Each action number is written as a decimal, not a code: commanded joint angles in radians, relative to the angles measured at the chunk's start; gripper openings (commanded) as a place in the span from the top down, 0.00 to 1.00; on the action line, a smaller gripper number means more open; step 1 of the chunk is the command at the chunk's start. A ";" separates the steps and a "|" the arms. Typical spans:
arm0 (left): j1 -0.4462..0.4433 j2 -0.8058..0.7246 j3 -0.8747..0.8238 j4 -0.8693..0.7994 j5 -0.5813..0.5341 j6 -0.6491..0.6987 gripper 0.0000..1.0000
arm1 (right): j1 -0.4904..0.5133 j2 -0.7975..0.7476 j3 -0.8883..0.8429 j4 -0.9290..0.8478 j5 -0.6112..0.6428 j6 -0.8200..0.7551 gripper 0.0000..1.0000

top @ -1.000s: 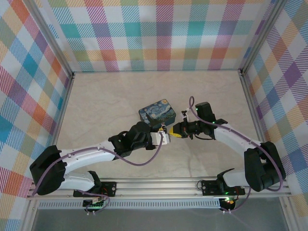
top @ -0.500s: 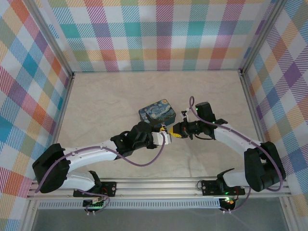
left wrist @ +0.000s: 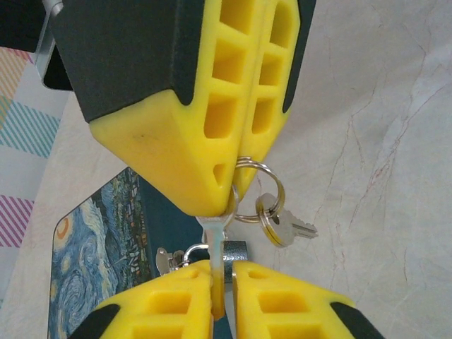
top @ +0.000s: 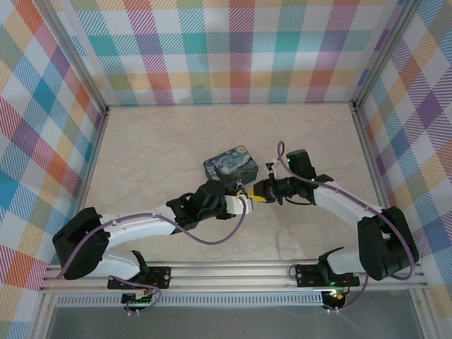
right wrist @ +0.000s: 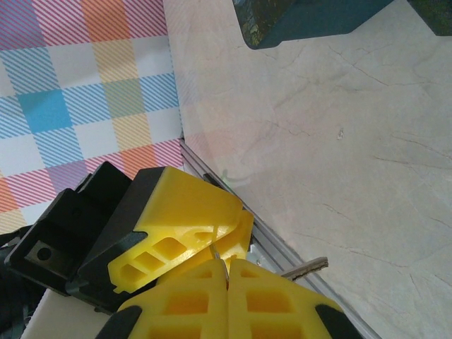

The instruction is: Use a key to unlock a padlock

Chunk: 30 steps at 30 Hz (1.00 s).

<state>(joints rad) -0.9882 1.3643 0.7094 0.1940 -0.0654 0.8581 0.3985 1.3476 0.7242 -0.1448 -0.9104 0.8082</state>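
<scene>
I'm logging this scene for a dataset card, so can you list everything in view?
tin: 1, blue and yellow swirl painting, on the table just beyond the grippers
padlock: 1, dark and silvery, mostly hidden, beside the tin
key: 1, silvery, spanning between the two grippers
key rings: 2 linked, silvery, hanging at the key's head
spare key: 1, silvery, dangling from the rings
table: 1, pale marbled
walls: 3, pastel plaid, around the table
left gripper: 1, yellow jaws around the key's blade, grip unclear
right gripper: 1, yellow jaws shut on the key's head
</scene>
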 commanded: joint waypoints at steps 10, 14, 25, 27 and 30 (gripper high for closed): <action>-0.017 0.009 0.018 0.015 -0.012 -0.009 0.79 | 0.002 0.013 0.029 -0.019 -0.011 -0.015 1.00; -0.020 0.013 0.013 0.036 -0.022 -0.008 0.77 | 0.002 0.018 0.034 -0.034 -0.006 -0.023 1.00; -0.030 0.024 0.010 0.065 -0.027 -0.004 0.84 | 0.006 0.028 0.043 -0.041 0.003 -0.023 1.00; -0.033 0.027 0.011 0.064 -0.028 -0.001 0.89 | 0.008 0.029 0.043 -0.042 0.004 -0.024 1.00; -0.037 0.029 0.011 0.062 -0.030 0.000 0.94 | 0.010 0.033 0.044 -0.047 0.009 -0.026 1.00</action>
<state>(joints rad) -1.0050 1.3849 0.7094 0.2234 -0.0982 0.8581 0.3996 1.3693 0.7368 -0.1734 -0.8986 0.8001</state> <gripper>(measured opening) 0.067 0.044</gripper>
